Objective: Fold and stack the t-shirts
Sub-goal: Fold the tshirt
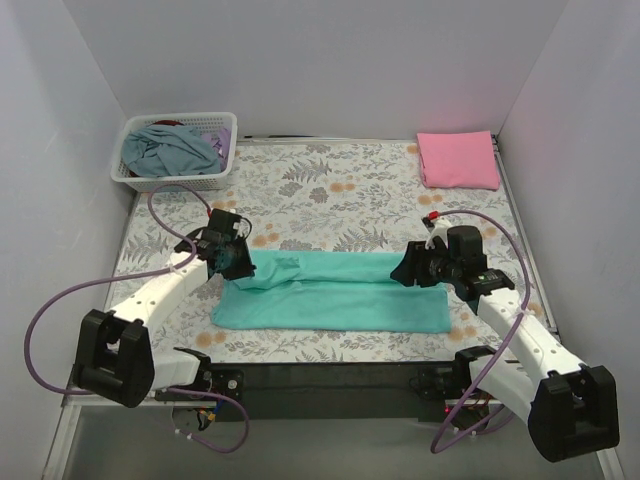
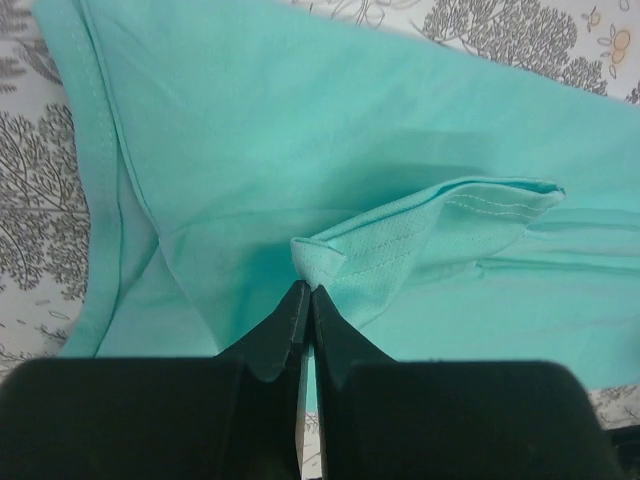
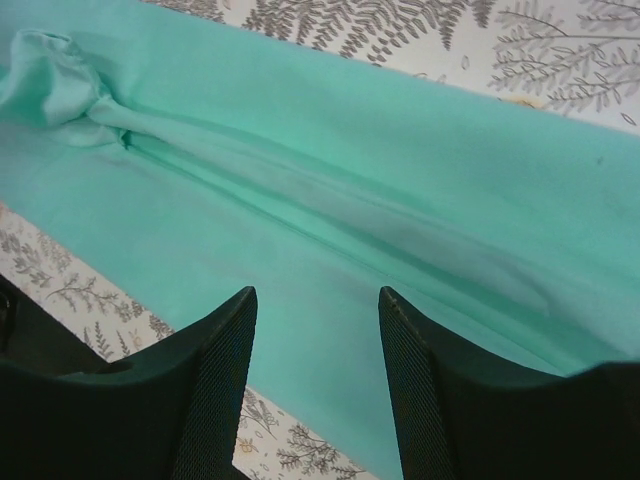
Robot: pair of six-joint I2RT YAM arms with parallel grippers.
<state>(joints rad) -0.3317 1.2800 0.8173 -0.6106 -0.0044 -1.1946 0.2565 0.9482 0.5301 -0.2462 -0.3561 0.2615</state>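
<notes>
**While the left nips a tuck, the right hangs open: teal band spans both arms**

As things lie now, the table point(image 1: 330, 190) carries the teal t-shirt point(image 1: 340, 300) as a long, narrow folded band. Its long axis runs left to right across the near half, between the two arms.

- Pink t-shirt point(image 1: 458, 158): folded square in the far right corner, well apart from both arms.
- Basket point(image 1: 170, 183): far left corner, holding more cloth, grey-blue with a bit of purple.
- Left gripper point(image 1: 243, 264): at the band's left end, on its far edge. In the wrist view the jaws are pressed together. The tips nip a small tuck of teal at the corner of a hemmed flap point(image 2: 440, 225) that lies doubled over the main cloth.
- Right gripper point(image 1: 408, 270): at the band's right end, on its far edge. The jaws are spread over the cloth with nothing between them; whether they touch it cannot be told. The band runs away from it toward a crumpled bump at the left end.

Judgement: the step in hand looks like laying the small flap at the left end.
- Each arm is nearest its own end.
- The band's length lies along the line joining the grippers.
- The right has no hold yet.
- Stacking with the pink is not yet done.
</notes>
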